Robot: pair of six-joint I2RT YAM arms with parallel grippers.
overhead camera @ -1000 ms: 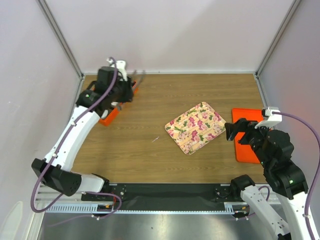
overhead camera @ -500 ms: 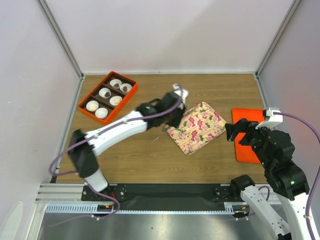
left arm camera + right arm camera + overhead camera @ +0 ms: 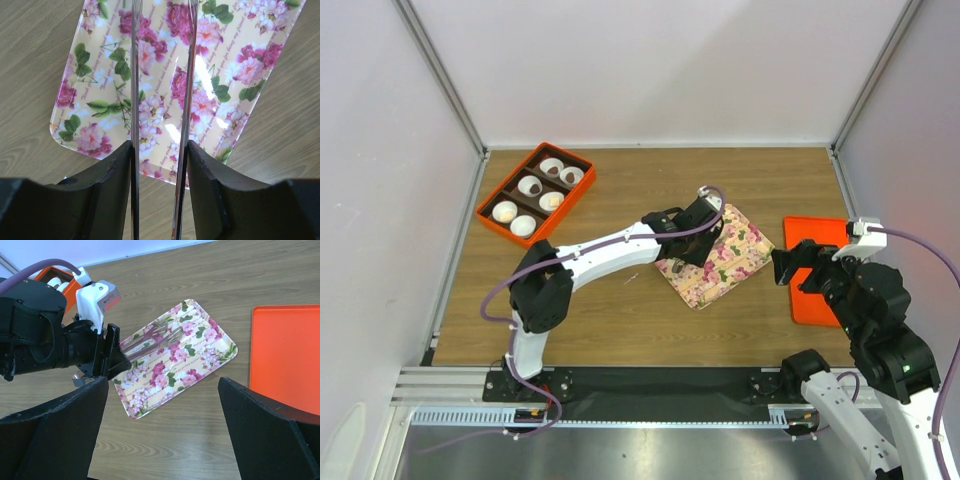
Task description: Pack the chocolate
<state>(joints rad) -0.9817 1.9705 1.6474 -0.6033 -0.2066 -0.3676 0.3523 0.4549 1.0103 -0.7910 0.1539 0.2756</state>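
Left gripper (image 3: pixel 172 331) — from box (image 3: pixel 506 178) to over tray (image 3: pixel 740 250)

**Gloss Beneath, Matt Around**

Under the left tool (image 3: pixel 162 20), the flowered tray (image 3: pixel 225 100) is smooth and glossy, throwing white glare. The tool's thin fingers (image 3: pixel 134 75) look like polished metal; its housing (image 3: pixel 100 200) matt black. The table (image 3: pixel 40 60) shows matt wood grain.

Tabletop (image 3: pixel 620 180): brown wood grain, closed in by pale walls on the left, far and right sides.
Far left: an orange compartment box (image 3: pixel 505 230), set askew near the far-left corner.
Centre right: a pink-flowered tray (image 3: pixel 735 255), lying flat and turned at a slant.
Right edge: a shallow orange tray (image 3: pixel 808 232), near the flowered one, bare wood between them.
Centre: a small pale scrap (image 3: pixel 631 279), just left of the flowered tray.
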